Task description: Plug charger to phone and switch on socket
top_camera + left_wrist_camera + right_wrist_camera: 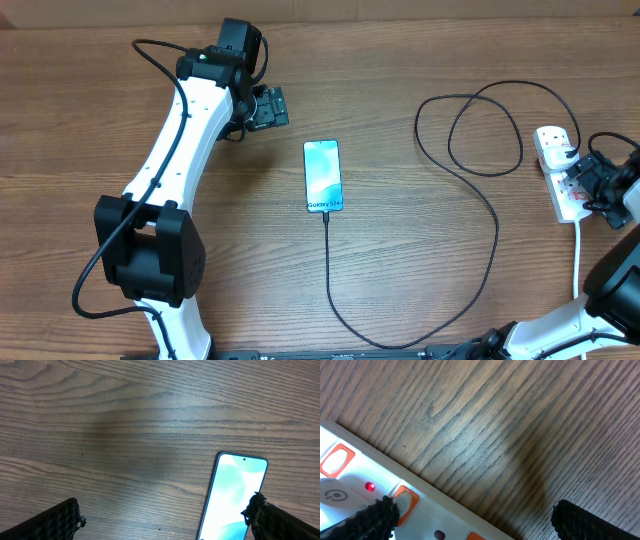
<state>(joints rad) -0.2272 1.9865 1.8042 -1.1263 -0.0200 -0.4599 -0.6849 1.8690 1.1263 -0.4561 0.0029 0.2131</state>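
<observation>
Ribbed black fingers of the left pincer stood wide apart, released and holding nothing, over the bare wooden table. Just beside one finger, and partly under it, lay the phone, screen up and lit in pale blue-teal. Seen from overhead, the end of the phone farther from that pincer read "Galaxy S24". The charger met that same edge, and its thin black cable ran off, curved round and looped on toward the right pincer. The right pincer was likewise released and grasped nothing. One of its fingers hung over the socket, the other over bare wood beside it; whether the first finger touched the strip could not be told. Close by that finger a small red light glowed on the white casing. Orange-red switches sat on either side of the light, and a grey power symbol was printed next to it. No other writing on the strip could be read.
</observation>
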